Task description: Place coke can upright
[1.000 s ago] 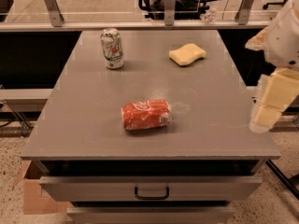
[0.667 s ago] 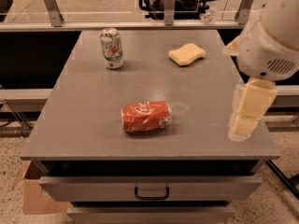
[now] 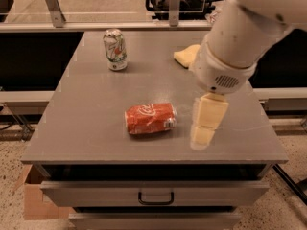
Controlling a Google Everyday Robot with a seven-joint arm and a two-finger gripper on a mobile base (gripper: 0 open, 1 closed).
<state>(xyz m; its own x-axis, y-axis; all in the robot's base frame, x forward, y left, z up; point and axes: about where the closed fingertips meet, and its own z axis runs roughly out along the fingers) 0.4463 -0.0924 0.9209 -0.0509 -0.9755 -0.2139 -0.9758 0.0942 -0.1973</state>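
Observation:
The coke can [image 3: 150,118], red-orange with white script, lies on its side near the middle of the grey table [image 3: 96,109], its silver top pointing right. My gripper [image 3: 205,126], cream-coloured, hangs from the white arm [image 3: 235,47] just to the right of the can, well above the table and apart from the can.
A white-and-green soda can [image 3: 115,49] stands upright at the back left. A yellow sponge [image 3: 187,55] lies at the back, partly hidden by the arm. A drawer with a black handle [image 3: 156,197] sits below the table's front edge. A cardboard box [image 3: 33,195] stands on the floor at left.
The arm has swung in from the right edge toward the table's middle, bringing the gripper leftward to just right of the coke can. The cans and sponge have not moved.

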